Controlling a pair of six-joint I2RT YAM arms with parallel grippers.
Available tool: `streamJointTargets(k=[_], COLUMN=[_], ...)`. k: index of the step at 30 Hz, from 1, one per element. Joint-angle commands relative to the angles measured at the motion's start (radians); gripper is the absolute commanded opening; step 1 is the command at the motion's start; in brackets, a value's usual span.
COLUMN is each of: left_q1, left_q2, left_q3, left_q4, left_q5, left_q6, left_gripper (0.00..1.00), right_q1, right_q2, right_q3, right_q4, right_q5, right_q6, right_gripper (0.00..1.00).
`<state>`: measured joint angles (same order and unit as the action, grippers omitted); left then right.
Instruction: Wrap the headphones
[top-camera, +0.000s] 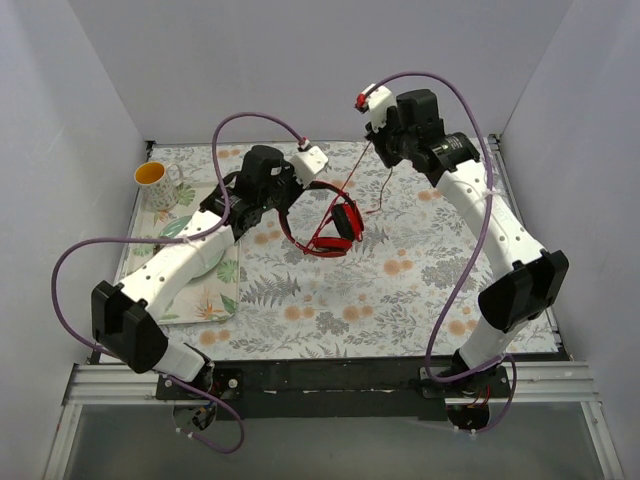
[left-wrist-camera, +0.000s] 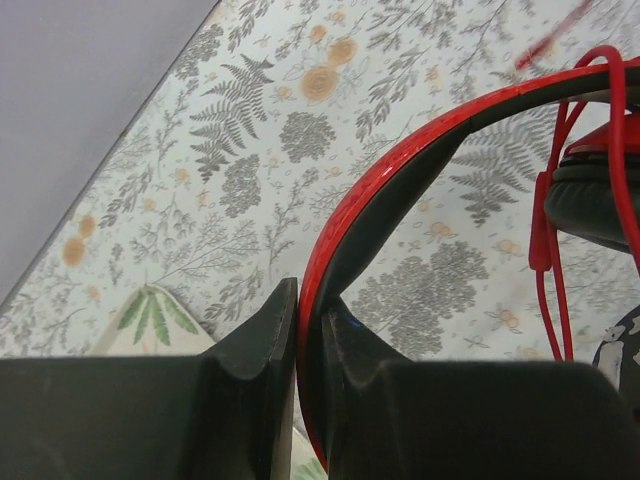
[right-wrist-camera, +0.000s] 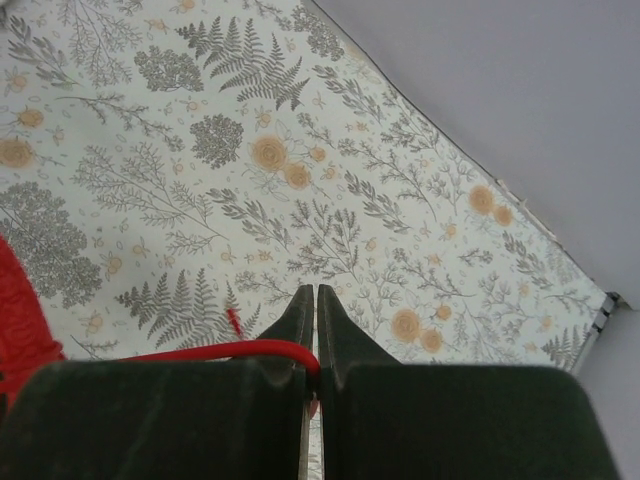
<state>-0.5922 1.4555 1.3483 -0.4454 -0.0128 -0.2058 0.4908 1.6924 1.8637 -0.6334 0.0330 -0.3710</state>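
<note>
Red headphones (top-camera: 322, 232) hang near the middle of the table, just toward 12 o'clock of centre. Their band curves like a U, its open side facing about 4 o'clock. One black-padded ear cup is at the 3 o'clock end, and the other end runs toward 6 o'clock.

The left gripper (top-camera: 289, 203) is pressed together on the band, which the left wrist view shows pinched edge-on between its fingers. The headphones hang above the cloth.

A thin red cable (top-camera: 358, 168) runs from the ear cup toward 1 o'clock. The right gripper (top-camera: 377, 147) pinches it between nearly touching fingertips, and a loose length trails down beside it.

Underneath lies a pale tablecloth (top-camera: 400, 290) printed with ferns and orange flowers. A folded leaf-print napkin (top-camera: 215, 285) lies at 8 o'clock, and a mug (top-camera: 158, 182) with a yellow inside stands at 10 o'clock. Plain pale walls (top-camera: 300, 60) enclose three sides.
</note>
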Motion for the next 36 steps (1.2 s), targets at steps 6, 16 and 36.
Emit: streamJointTargets(k=[6,16,36], left_q1=[0.002,0.002,0.002], left_q2=[-0.089,-0.040,0.019], left_q3=[0.288,0.531,0.727], left_q4=[-0.259,-0.270,-0.210], left_q5=[0.332,0.406,0.246], left_q6=[-0.210,-0.351,-0.483], left_gripper=[0.00,0.00,0.00], right_q1=[-0.095,-0.066,-0.023], right_q2=[-0.023,-0.117,-0.177], right_q3=[-0.145,-0.538,-0.865], right_q4=[0.178,0.683,1.100], right_q5=[-0.365,-0.745,-0.664], right_q6=[0.078,0.389,0.612], right_gripper=[0.01,0.17,0.26])
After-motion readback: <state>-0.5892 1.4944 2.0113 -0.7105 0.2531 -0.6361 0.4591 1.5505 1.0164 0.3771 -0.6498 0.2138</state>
